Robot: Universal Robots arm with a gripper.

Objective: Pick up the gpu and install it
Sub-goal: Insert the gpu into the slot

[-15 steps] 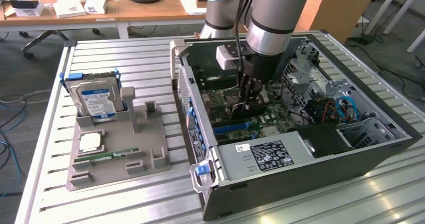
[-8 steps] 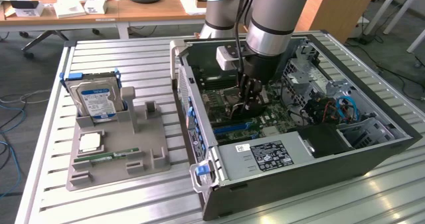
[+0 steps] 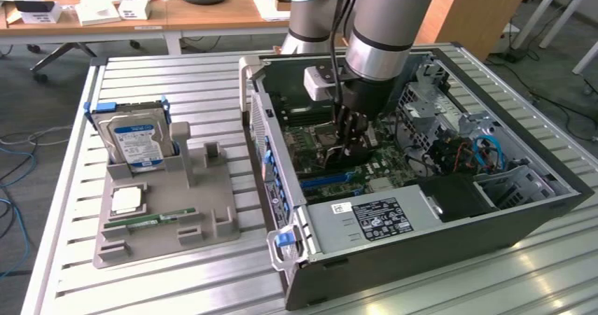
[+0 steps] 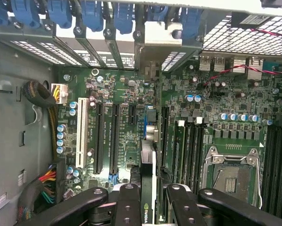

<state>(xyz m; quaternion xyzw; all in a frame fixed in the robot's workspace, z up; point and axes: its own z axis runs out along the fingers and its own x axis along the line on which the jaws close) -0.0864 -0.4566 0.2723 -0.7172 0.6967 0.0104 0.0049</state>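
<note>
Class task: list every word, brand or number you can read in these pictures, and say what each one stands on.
"NVIDIA": on the gpu.
Power supply label: too small to read.
Hard drive label: too small to read.
Motherboard print: too small to read.

Landmark is the computer case (image 3: 421, 259): it lies open on its side on the table (image 3: 168, 77), with a desk (image 3: 215, 17) well behind it. To the exterior view's left of the case, just beside it, sits the parts tray (image 3: 159, 241); the hard drive (image 3: 136, 143) stands upright at the tray's far end, the processor chip (image 3: 126, 199) lies flat nearer, and the memory stick (image 3: 150, 220) nearer still. Inside the case, the motherboard (image 4: 131, 94) covers the floor, the power supply (image 3: 374, 220) fills the near end, and the gripper (image 4: 148, 188) hangs over the board's slots with the gpu (image 4: 149, 160) edge-on between its fingers.
</note>
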